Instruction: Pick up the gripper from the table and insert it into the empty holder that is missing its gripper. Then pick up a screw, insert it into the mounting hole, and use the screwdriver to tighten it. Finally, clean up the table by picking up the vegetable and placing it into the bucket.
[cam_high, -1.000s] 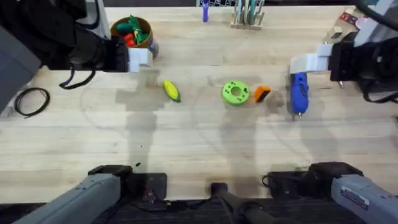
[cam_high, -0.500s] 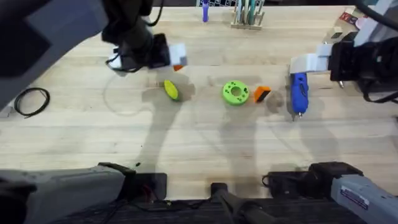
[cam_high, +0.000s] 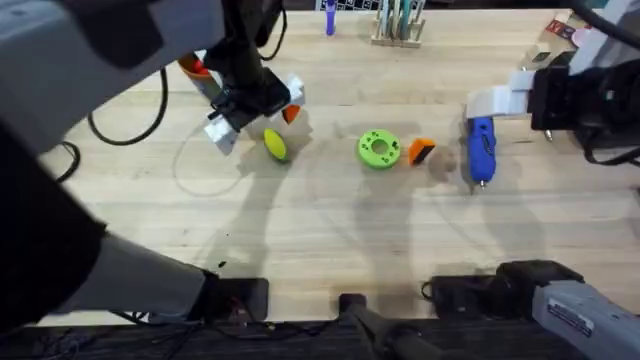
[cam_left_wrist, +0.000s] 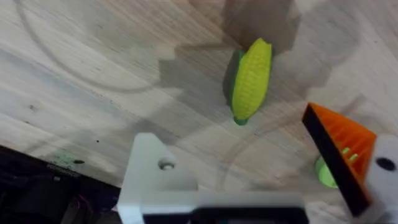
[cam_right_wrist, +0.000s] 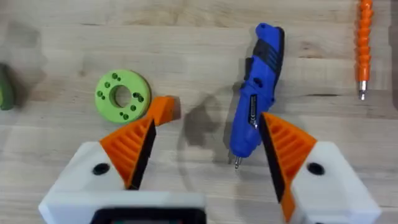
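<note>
- The left hand (cam_high: 255, 112) hangs over the upper left of the overhead frame, fingers spread wide and holding nothing. One finger is the bare white holder (cam_left_wrist: 152, 180), a flat plastic block with a small hole; its twin carries a ribbed orange pad with a dark side.
- The toy corn (cam_high: 275, 146) lies on the bench just beside that hand, yellow and knobbly with a green end; in the left wrist view it sits between and beyond the fingers.
- The loose orange gripper (cam_high: 421, 151), a small wedge, rests right of centre, touching or just beside a green disc (cam_high: 378, 149) drilled with holes.
- The blue screwdriver (cam_high: 481, 150) lies lengthwise, tip toward the frame's bottom, chunky, with black grip panels.
- The right hand (cam_right_wrist: 208, 155) hovers above it, both orange pads fitted, spread wide and empty, probably poised for the wedge or the driver.
- The bucket is mostly hidden behind the left arm.
- The bench (cam_high: 330, 250) is pale grained wood.
</note>
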